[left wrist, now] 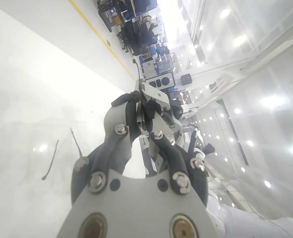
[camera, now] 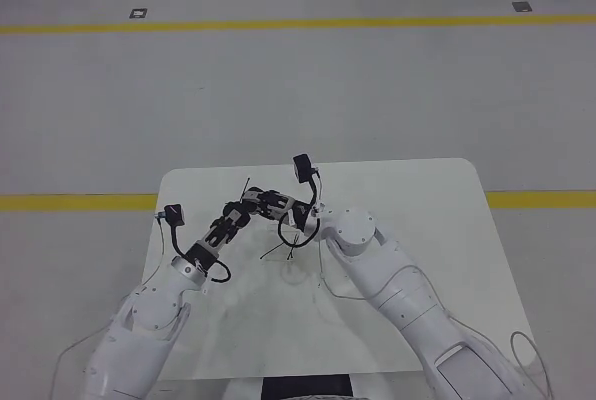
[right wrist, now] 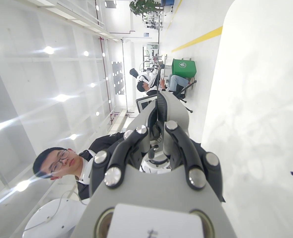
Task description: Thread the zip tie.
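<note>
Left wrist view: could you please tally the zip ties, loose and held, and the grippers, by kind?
2 loose thin black plastic zip ties on the flat white table
1 held black zip tie, at the left gripper
2 grippers, counting the right gripper
Total: 5

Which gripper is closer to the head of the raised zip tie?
Right. The left gripper is shut on the zip tie, whose head stands just past its fingertips. The right gripper meets it from the far side and appears slightly closer to the head.
</note>
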Controlling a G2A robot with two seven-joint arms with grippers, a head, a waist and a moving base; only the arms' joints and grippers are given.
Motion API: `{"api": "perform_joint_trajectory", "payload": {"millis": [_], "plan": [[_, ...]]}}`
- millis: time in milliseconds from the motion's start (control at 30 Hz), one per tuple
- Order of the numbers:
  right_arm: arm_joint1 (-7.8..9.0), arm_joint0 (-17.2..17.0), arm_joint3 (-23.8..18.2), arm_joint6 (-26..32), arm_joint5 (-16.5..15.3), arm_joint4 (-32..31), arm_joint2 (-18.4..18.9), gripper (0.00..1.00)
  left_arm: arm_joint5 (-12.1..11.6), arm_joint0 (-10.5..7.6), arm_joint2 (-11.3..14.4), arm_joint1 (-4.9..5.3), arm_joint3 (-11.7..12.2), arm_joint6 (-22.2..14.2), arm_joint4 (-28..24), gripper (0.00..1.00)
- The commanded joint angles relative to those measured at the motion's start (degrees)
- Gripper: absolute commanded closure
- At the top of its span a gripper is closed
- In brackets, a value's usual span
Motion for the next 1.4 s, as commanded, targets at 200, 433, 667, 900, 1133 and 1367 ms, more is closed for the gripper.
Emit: {"api": "perform_joint_trajectory", "payload": {"millis": [200, 433, 667, 900, 1133, 1367], "plan": [[0.11, 0.03, -0.07, -0.27, -0.51, -0.06, 0.17, 1.0, 0.0, -0.02, -0.04, -0.04, -0.25, -0.53, -0.56, 1.0], [0.2, 0.15, 0.09, -0.27, -0.73, -0.04, 0.33, 1.0, 0.0, -0.26, 0.08, -0.13, -0.16, -0.75, -0.99, 1.0], [0.25, 0.34, 0.28, -0.2, -0.88, 0.03, 0.33, 1.0, 0.0, -0.53, 0.05, -0.22, -0.06, -1.14, -1.49, 1.0], [0.26, 0.52, 0.47, -0.22, -1.05, 0.09, 0.25, 1.0, 0.0, -0.64, 0.06, -0.32, 0.1, -1.27, -1.79, 1.0], [0.27, 0.74, 0.68, -0.22, -1.1, 0.08, 0.16, 1.0, 0.0, -0.77, -0.03, -0.41, 0.28, -1.81, -2.43, 1.0], [0.26, 0.91, 0.85, -0.28, -1.18, 0.18, 0.05, 1.0, 0.0, -0.84, -0.15, -0.5, 0.34, -2.23, -2.65, 1.0]]}}
